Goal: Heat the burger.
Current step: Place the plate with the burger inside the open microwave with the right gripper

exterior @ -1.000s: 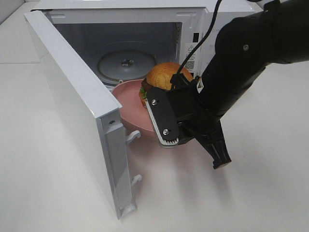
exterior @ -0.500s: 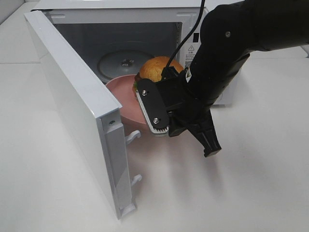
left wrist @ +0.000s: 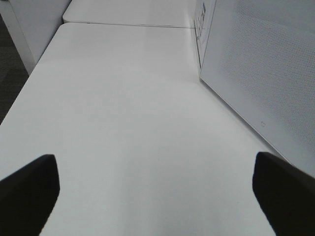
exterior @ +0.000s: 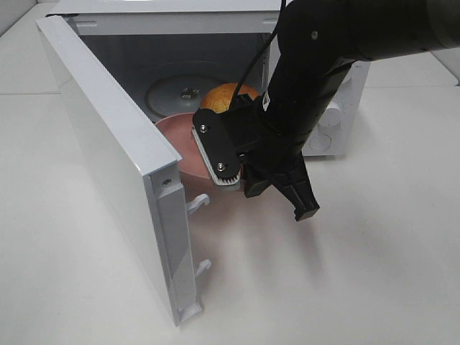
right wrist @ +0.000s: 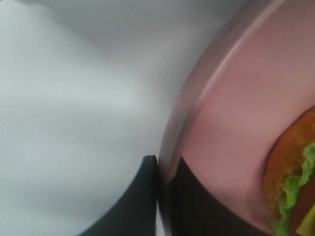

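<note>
The burger [exterior: 223, 97], with a golden bun and green lettuce, rides on a pink plate [exterior: 176, 138] at the mouth of the open microwave [exterior: 172, 18]. My right gripper [exterior: 214, 167] is shut on the plate's near rim. In the right wrist view its dark fingertips [right wrist: 147, 196] pinch the pink plate [right wrist: 231, 113] beside the burger [right wrist: 295, 182]. The far part of the plate and burger sits over the glass turntable [exterior: 180, 90]. My left gripper [left wrist: 156, 184] stands open over bare table, off to the side of the microwave [left wrist: 261, 64]. It is out of the high view.
The microwave door [exterior: 108, 144] is swung wide toward the front left, its latch hooks [exterior: 198, 205] close to the plate. The right arm [exterior: 323, 65] covers the control panel. White table [exterior: 374, 273] surrounds the oven.
My right arm has carried the plate and burger back and to the left, a little farther into the cavity. The left gripper shows no change.
</note>
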